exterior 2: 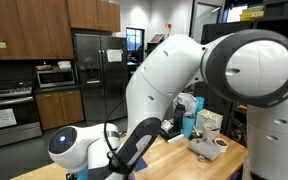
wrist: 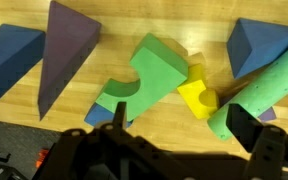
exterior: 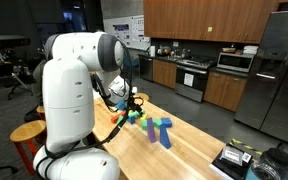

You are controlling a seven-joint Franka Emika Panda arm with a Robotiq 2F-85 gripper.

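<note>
Tool (wrist: 179, 116) jaws wide | yellow block (wrist: 196, 98) just beyond the gap

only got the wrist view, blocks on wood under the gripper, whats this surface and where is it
observer: It's a long wooden table in a kitchen, with a stove behind it.
operator: anything sticking up near the pile
observer: Yes, in an exterior view a blue block stands taller than the other blocks.
operator: anything by the robot base
observer: A round wooden stool stands on the floor beside it.
</note>
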